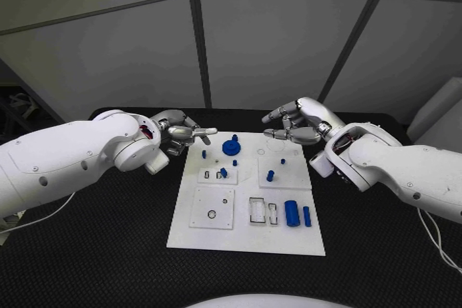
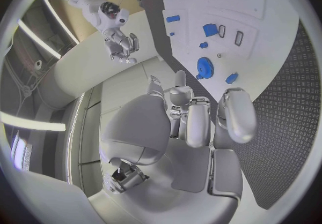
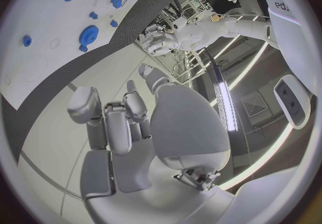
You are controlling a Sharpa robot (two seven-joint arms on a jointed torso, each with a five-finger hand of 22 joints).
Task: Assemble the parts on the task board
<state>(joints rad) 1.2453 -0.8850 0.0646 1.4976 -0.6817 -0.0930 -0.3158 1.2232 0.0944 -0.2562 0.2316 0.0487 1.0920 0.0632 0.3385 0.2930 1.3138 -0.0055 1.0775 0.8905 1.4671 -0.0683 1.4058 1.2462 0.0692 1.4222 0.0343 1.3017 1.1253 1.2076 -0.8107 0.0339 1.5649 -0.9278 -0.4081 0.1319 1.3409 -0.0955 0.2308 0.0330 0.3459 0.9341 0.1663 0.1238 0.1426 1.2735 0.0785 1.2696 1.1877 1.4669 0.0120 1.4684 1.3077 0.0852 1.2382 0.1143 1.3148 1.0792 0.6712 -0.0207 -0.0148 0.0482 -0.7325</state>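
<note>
Over the black table [image 1: 96, 254], both hands [image 1: 183, 135] [image 1: 296, 124] hover empty, fingers loosely curled.

Pale panelled wall [image 1: 260, 41] behind table [image 1: 96, 254]

even, fairly bright light from above; soft shadows on the table [image 1: 115, 254]. both wrist views bend straight edges toward their dark rims, with glaring light strips near the circle edges.

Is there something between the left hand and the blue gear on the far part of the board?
Nothing visible does. The left hand holds nothing and hovers at the far left corner of the task board; only bare white plate lies between it and the blue gear.
</note>
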